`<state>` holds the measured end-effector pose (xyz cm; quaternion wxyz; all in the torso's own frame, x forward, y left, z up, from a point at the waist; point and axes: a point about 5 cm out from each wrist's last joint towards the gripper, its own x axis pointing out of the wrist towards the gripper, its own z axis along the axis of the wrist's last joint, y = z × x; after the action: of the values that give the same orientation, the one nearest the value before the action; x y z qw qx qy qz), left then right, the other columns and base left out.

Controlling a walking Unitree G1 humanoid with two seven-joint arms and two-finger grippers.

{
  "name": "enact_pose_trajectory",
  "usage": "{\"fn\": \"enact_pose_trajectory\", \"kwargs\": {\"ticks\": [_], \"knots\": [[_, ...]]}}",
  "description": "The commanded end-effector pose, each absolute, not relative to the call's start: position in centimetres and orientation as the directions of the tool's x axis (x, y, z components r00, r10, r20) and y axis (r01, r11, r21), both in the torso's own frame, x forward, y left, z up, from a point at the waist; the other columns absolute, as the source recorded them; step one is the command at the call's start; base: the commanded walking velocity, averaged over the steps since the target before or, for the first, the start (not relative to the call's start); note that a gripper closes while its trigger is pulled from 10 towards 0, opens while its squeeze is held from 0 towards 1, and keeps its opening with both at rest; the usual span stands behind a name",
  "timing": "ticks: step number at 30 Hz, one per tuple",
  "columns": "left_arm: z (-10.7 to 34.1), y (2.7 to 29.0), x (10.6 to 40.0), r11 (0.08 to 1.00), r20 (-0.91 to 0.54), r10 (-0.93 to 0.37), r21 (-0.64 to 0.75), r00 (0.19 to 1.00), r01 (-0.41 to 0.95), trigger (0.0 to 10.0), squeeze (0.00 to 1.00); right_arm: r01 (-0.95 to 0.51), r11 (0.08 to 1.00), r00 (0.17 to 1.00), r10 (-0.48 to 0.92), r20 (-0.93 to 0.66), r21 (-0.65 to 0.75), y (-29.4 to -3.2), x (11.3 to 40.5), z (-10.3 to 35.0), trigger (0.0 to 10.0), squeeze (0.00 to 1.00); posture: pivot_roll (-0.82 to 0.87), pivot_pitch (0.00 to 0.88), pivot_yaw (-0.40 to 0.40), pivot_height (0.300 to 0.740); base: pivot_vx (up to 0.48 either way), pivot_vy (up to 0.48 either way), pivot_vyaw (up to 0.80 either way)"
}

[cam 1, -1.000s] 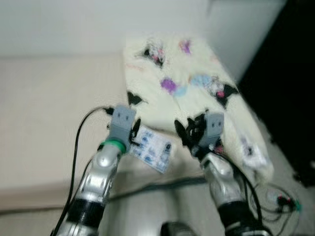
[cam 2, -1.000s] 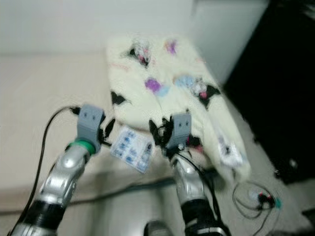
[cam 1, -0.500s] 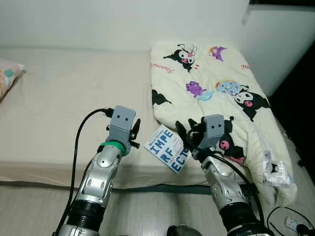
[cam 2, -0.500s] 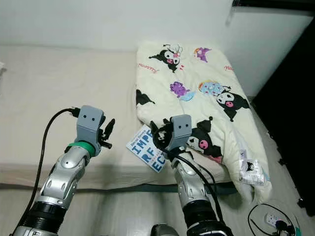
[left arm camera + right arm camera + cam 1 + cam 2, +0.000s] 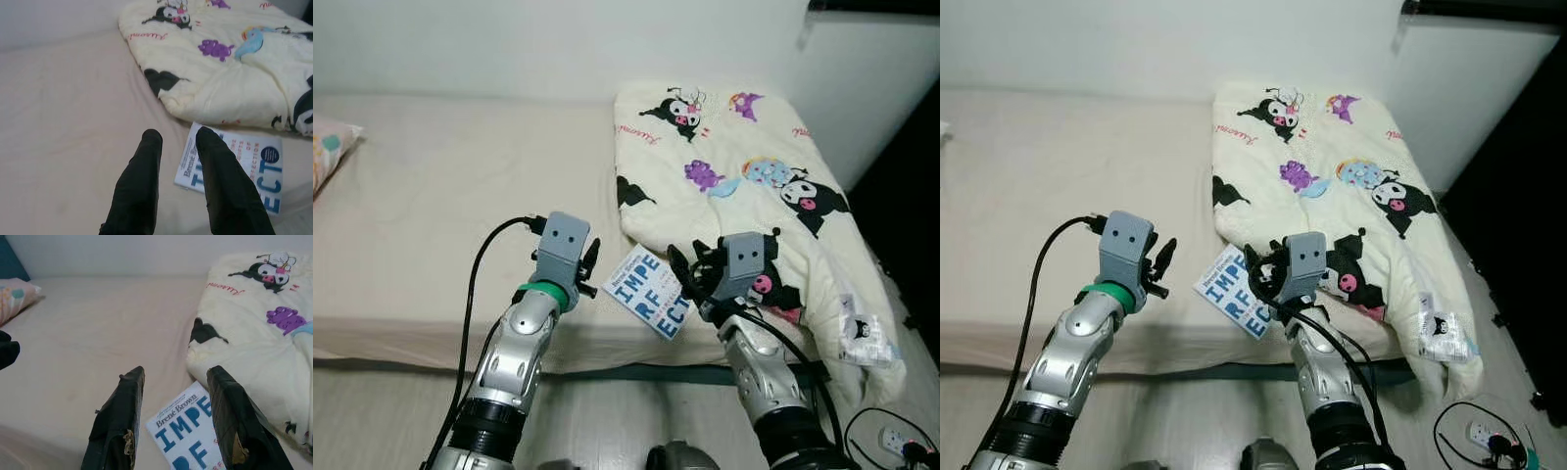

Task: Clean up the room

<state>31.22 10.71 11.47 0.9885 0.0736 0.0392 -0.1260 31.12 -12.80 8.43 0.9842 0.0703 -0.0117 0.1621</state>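
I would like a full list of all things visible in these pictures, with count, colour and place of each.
Bed with beige sheet: one, beige, across the scene in front of the robot.
Cream quilt with black cartoon figures: one, cream, on the bed's right part, hanging over its edge.
White book with blue letters: one, at the bed's near edge, beside the quilt, between the grippers.
Patterned pillow: one, pale with coloured spots, far left on the bed.
Black cable with plug: one, on the floor at right.
Left gripper: black fingers, open, above the sheet near the book.
Right gripper: black fingers, open, over the book.
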Motion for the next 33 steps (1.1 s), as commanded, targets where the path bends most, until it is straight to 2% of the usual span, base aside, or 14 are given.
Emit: {"fn": "enact_pose_trajectory", "kwargs": {"ticks": [1,14,23,28,29,30,31,33], "knots": [[10.9,10.8,30.9,0.958,-0.121,-0.241,0.13,0.963,0.256,10.0,0.0,-0.31,0.94,0.95,0.31,0.028,0.139,-13.0,30.8,8.0,10.0,0.0,-0.03,0.025,0.044,0.63,0.0,0.0,0.0],[10.8,10.8,30.7,0.957,-0.126,-0.243,0.129,0.962,0.259,10.0,0.0,-0.308,0.941,0.951,0.307,0.028,0.14,-13.0,30.8,8.0,10.0,0.0,-0.03,0.039,0.046,0.585,0.0,0.0,0.0],[10.9,11.2,30.1,0.957,-0.131,-0.238,0.138,0.962,0.256,10.0,0.0,-0.284,0.945,0.958,0.284,0.025,0.164,-13.7,31.5,8.1,10.0,0.0,0.02,0.083,0.046,0.55,0.0,0.0,0.0],[11.1,11.1,30.1,0.952,-0.135,-0.248,0.149,0.959,0.267,10.0,0.0,-0.196,0.949,0.978,0.207,-0.022,0.246,-14.6,31.9,7.1,10.0,0.0,0.04,0.095,0.051,0.536,0.0,0.0,0.0],[11.2,11.0,30.2,0.95,-0.132,-0.253,0.151,0.958,0.272,10.0,0.0,-0.078,0.952,0.993,0.101,-0.06,0.297,-15.9,32.1,6.4,10.0,0.0,0.04,0.096,0.056,0.536,0.0,0.0,0.0],[11.2,11.0,30.2,0.95,-0.132,-0.253,0.151,0.958,0.272,10.0,0.0,-0.078,0.952,0.993,0.101,-0.06,0.297,-15.9,32.1,6.4,10.0,0.0,0.04,0.096,0.056,0.536,0.0,0.0,0.0],[11.4,10.9,30.3,0.949,-0.128,-0.258,0.154,0.958,0.276,10.0,0.0,0.021,0.942,0.996,0.01,-0.091,0.335,-16.9,32.1,6.0,10.0,0.0,0.03,0.095,0.061,0.536,0.0,0.0,0.0],[11.4,10.9,30.3,0.949,-0.128,-0.258,0.154,0.958,0.276,10.0,0.0,0.021,0.942,0.996,0.01,-0.091,0.335,-16.9,32.1,6.0,10.0,0.0,0.03,0.095,0.061,0.536,0.0,0.0,0.0]]}}
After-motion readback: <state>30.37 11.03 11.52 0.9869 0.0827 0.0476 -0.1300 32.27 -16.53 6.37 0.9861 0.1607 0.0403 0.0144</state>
